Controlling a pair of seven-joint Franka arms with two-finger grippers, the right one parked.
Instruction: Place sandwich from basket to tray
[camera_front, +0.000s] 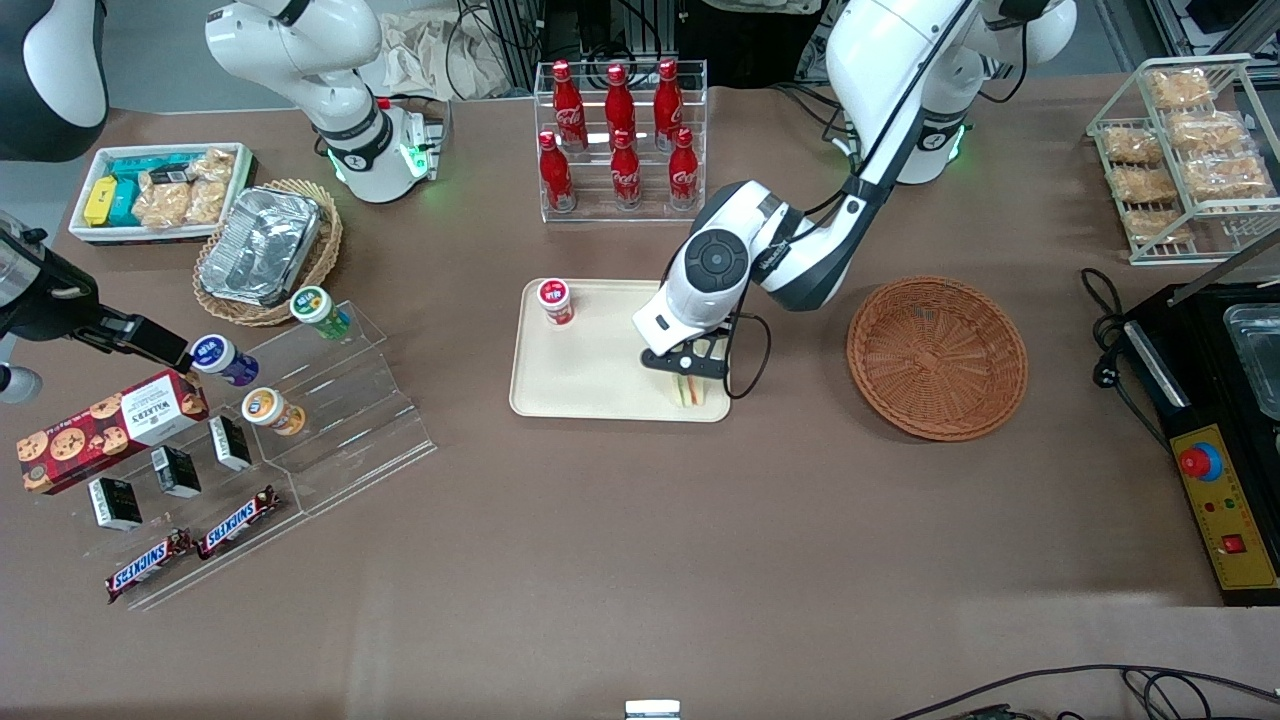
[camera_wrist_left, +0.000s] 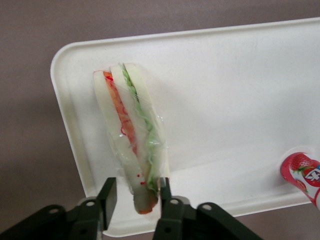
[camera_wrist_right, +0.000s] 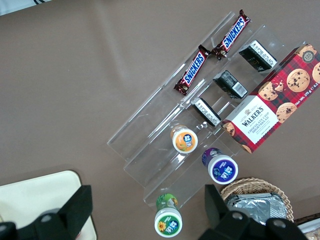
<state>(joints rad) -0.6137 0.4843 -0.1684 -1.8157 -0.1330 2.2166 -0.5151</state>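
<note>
The brown table (camera_front: 620, 560) fills the front view from edge to edge; on it, right of centre in that frame, sits the round reddish-brown basket (camera_front: 937, 357), with nothing lying in it; just beside it, at the middle of the frame, lies the cream tray (camera_front: 580, 375), the two well apart from touching but near. The white left arm (camera_front: 800, 250) reaches down from the upper right of the front view and ends over the tray's corner nearest the basket and the front camera; a clear rack of red bottles (camera_front: 620, 140) stands above the tray in that frame, and a stepped clear stand (camera_front: 330, 400) with small pots and chocolate bars occupies the lower left. A tan basket holding a foil dish (camera_front: 262, 245) sits at the upper left of the front view. On the tray, toward its upper left corner in the front view, stands a small red-and-white cup (camera_front: 555, 301). The sandwich (camera_wrist_left: 131, 137) rests on the tray close to a rounded corner, its orange-red and green layers showing edge-on through a clear wrap. The gripper (camera_wrist_left: 136, 192) is above the sandwich's narrow end; its two black fingers (camera_wrist_left: 108, 196) are opening, not pinching it.
</note>
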